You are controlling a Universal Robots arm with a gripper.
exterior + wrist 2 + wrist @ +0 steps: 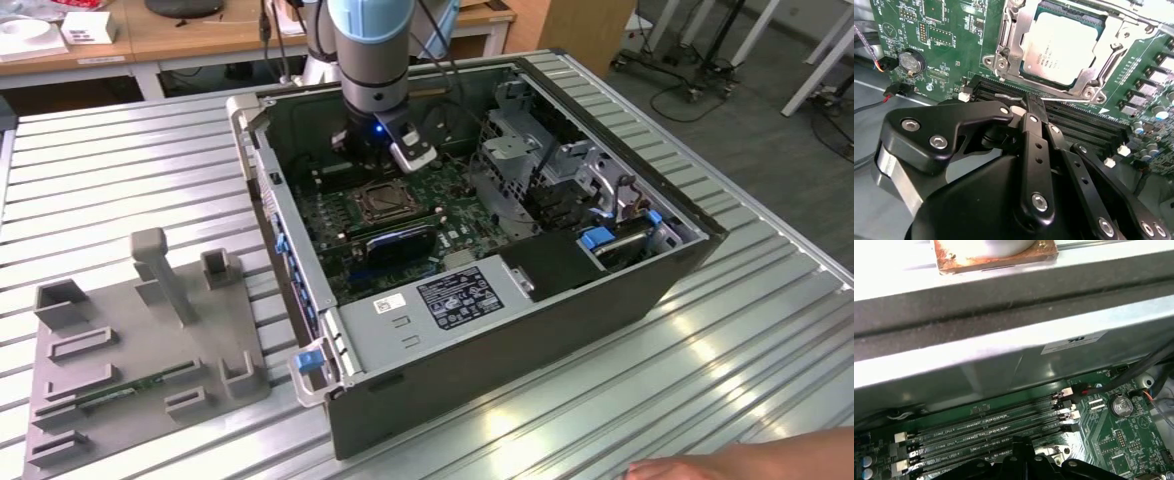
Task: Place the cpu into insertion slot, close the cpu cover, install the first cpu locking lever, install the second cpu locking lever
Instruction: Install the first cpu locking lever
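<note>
Gripper [1032, 104] fingers pressed together, tips at locking lever [1069, 99] beside cover's [1011, 35] edge; cpu [1061, 45] seated beneath. Lever likely springy, slippery wire; take its bent end.

exterior: high, looking down into case [521, 340] | wrist views: close, share memory slots [1089, 125] [989, 427] (facing opposite ways)

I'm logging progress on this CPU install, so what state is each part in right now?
cpu: seated in the insertion slot, metal top up.
cpu cover: closed over the cpu's edges.
wire lever: lying low along the socket's edge; latched or not, cannot tell.
gripper: shut, tips at the wire lever.
computer case: side open.
</note>
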